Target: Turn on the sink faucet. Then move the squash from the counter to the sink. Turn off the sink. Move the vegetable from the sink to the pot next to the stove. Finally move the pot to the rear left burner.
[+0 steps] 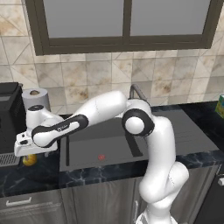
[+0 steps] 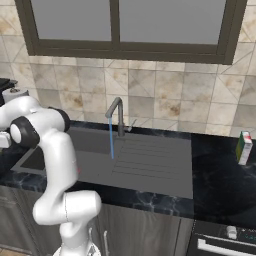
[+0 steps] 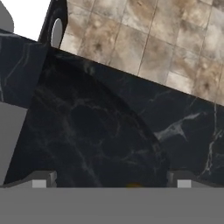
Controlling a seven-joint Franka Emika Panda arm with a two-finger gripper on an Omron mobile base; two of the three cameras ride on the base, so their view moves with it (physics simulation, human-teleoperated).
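The sink faucet [image 2: 118, 116] stands behind the sink [image 2: 95, 142], and a thin blue stream of water falls from its spout. In the left base view the arm hides part of the faucet [image 1: 138, 91]. The yellow squash [image 1: 29, 160] lies on the black marble counter [image 1: 30, 175] left of the sink [image 1: 100, 146]. My gripper [image 1: 27, 153] hangs open just above it. In the hand view the open gripper [image 3: 111, 183] looks down on the counter [image 3: 100, 131], and a sliver of the squash [image 3: 133, 185] shows at the bottom edge between the fingertips [image 3: 41, 181]. The pot is out of view.
A paper towel roll [image 1: 35, 98] and a black appliance [image 1: 8, 116] stand at the back left, close to the hand. A ribbed drainboard [image 2: 152, 160] lies right of the basin. A small carton [image 2: 243, 147] stands on the right counter, and a knobbed range front [image 2: 227, 234] sits below it.
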